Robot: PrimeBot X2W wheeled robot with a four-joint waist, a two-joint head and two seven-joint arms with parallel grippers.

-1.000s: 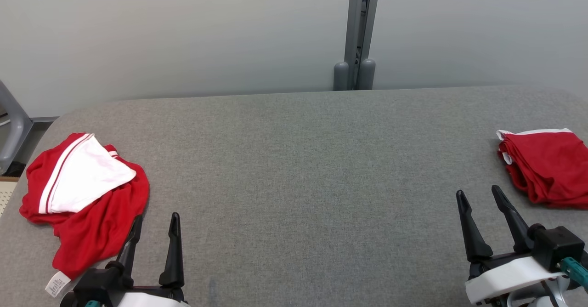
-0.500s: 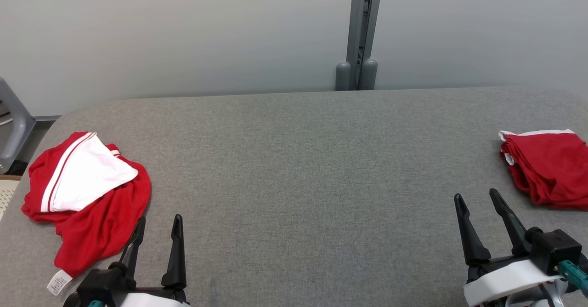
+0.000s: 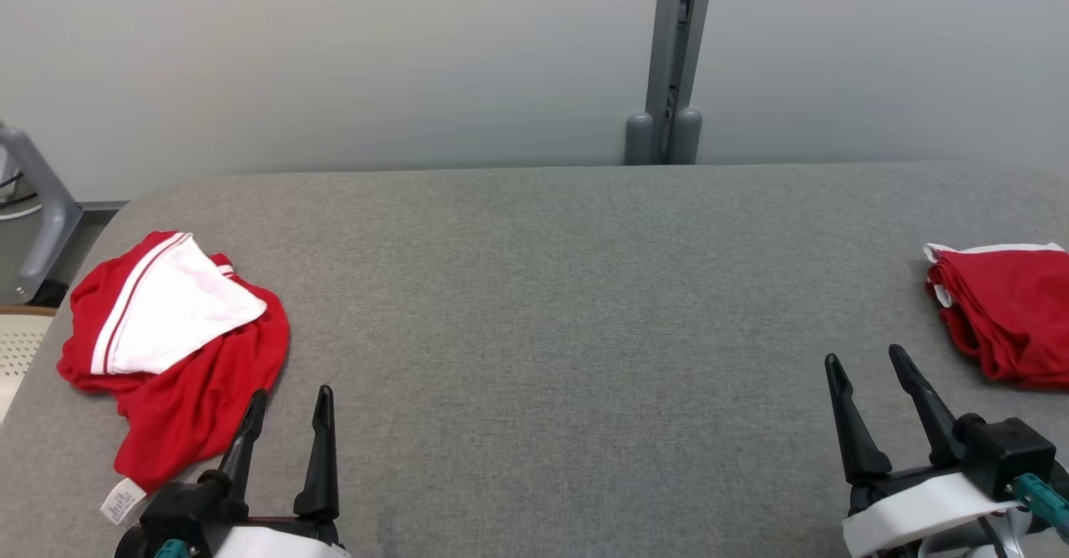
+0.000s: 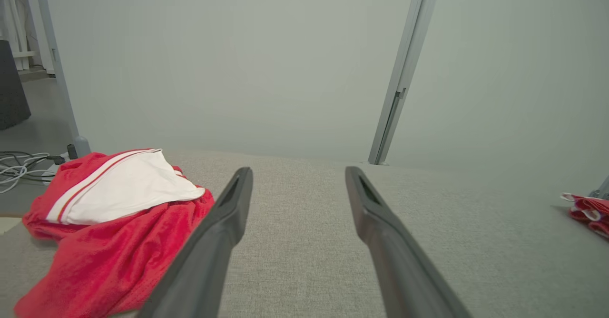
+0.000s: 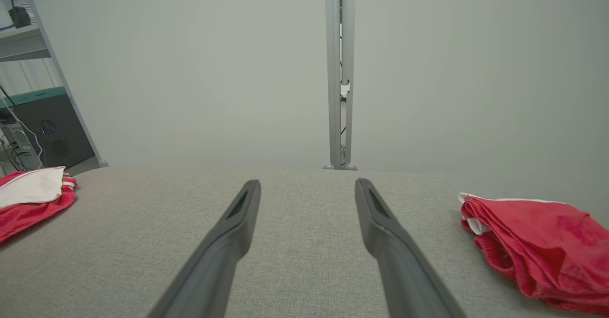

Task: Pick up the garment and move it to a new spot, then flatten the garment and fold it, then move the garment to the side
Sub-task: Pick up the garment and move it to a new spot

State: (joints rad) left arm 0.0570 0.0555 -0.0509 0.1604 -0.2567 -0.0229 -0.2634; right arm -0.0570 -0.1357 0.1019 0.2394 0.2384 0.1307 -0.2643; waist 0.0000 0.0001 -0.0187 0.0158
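A crumpled red garment [image 3: 196,366] with a white striped panel lies at the left end of the grey padded table [image 3: 568,291]; it also appears low on the left [image 4: 114,246] in the left wrist view and at the far left [image 5: 28,208] in the right wrist view. My left gripper [image 3: 291,393] is open just right of its lower edge, fingers apart and holding nothing [image 4: 299,170]. My right gripper [image 3: 863,355] is open over bare table at the lower right [image 5: 308,182].
A second red garment [image 3: 1006,324], neatly folded with a white edge, rests at the table's right end [image 5: 533,242]. A grey post [image 3: 672,57] stands behind the far edge against a pale wall. A grey frame leg [image 3: 42,207] and cables lie beyond the left edge.
The whole head view has shifted rightward, so the camera turned a little to the left. Both grippers stay open and the garments lie as before.
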